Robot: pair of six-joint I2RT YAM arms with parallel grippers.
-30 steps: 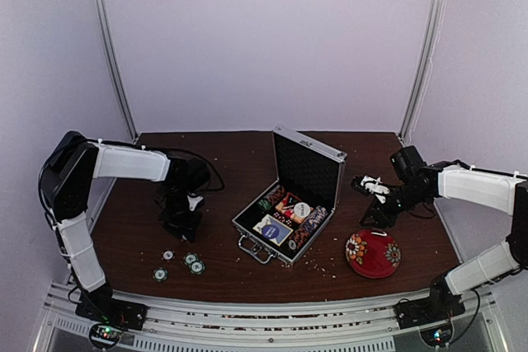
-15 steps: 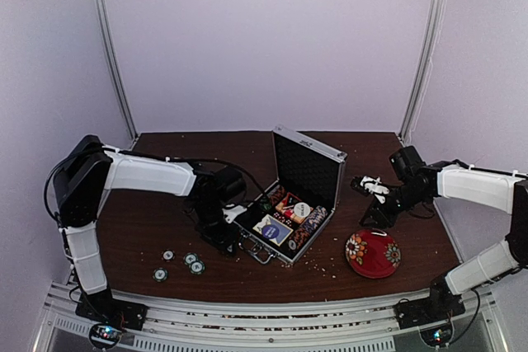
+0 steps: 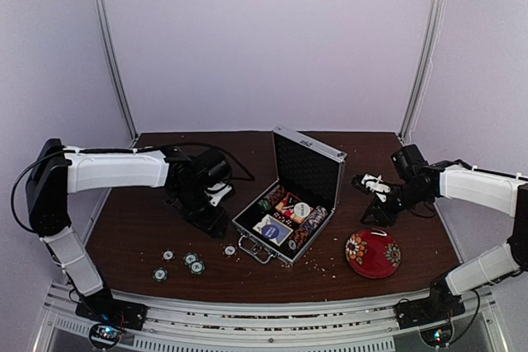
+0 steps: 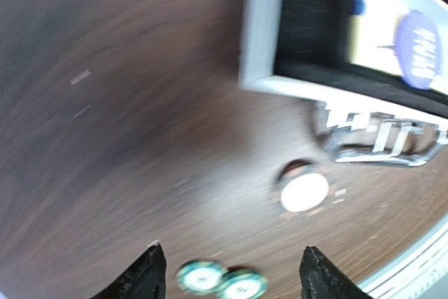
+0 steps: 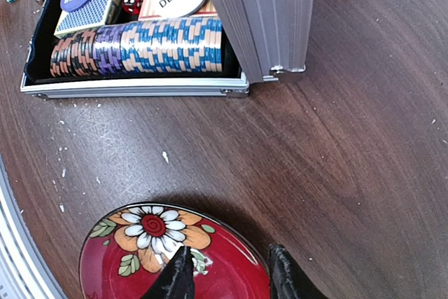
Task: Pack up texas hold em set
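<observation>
Nearby, loose poker chips (image 3: 194, 263) lie outside the open briefcase (image 3: 305, 171).
Several sit near the front edge of the worktop (image 3: 132, 228); a lone chip (image 3: 229, 250) rests just beside the briefcase handle; the left fingers (image 4: 143, 278), spread and empty, may skid flat chips away rather than grip them; the right fingers (image 5: 178, 274), apart and empty, hang near the red bowl (image 5: 140, 250).
</observation>
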